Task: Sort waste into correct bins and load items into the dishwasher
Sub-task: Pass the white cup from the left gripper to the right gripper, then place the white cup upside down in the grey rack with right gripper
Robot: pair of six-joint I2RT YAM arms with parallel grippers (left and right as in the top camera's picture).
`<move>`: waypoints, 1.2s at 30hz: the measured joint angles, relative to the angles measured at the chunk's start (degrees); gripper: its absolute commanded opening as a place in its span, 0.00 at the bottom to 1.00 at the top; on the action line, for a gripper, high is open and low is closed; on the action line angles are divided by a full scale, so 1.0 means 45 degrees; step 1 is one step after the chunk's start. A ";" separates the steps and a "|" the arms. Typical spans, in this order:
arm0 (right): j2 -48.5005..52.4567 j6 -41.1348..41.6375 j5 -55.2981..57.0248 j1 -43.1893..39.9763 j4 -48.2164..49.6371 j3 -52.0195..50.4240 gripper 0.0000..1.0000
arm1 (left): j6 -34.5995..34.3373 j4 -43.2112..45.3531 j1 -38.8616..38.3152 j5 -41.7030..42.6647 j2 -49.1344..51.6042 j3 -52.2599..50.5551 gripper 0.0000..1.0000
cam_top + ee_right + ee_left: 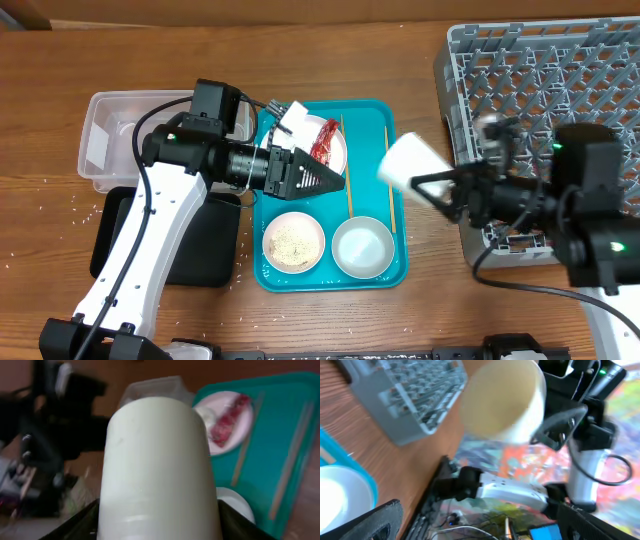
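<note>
My right gripper (pixel 432 185) is shut on the small white cup (pixel 410 160) and holds it in the air between the teal tray (pixel 372 118) and the grey dish rack (pixel 560 90). The cup fills the right wrist view (pixel 157 460) and shows in the left wrist view (pixel 502 400). My left gripper (pixel 325 180) is open and empty above the tray, next to a white plate (pixel 335 158) holding the red foil wrapper (pixel 323 140). Another plate with pale crumbs (pixel 294 242), a white bowl (pixel 362 247) and two chopsticks (pixel 388 180) lie on the tray.
The clear tub (pixel 125 135) stands at the left, and the black tray (pixel 180 245) lies in front of it, partly under my left arm. Crumbs are scattered on the wooden table at the left. The rack takes up the far right.
</note>
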 measured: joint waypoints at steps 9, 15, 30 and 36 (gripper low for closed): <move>0.0136 0.2234 0.8053 -0.1739 -0.3259 0.0515 0.49 | -0.0267 0.0005 0.0005 -0.1661 -0.0005 0.0000 1.00; 0.1855 0.3118 1.0554 -0.1739 -0.3711 0.0529 0.49 | -0.0311 -0.0131 0.0000 -0.2064 0.0000 0.0000 1.00; 0.4163 0.3288 1.0695 -0.4333 -0.2963 0.0529 0.49 | -0.0325 -0.0646 0.0005 -0.3143 0.0000 0.0000 1.00; 0.5683 0.3143 1.0282 -0.4362 -0.2739 0.0529 0.87 | -0.0325 -0.0733 0.0000 -0.3269 0.0000 0.0000 1.00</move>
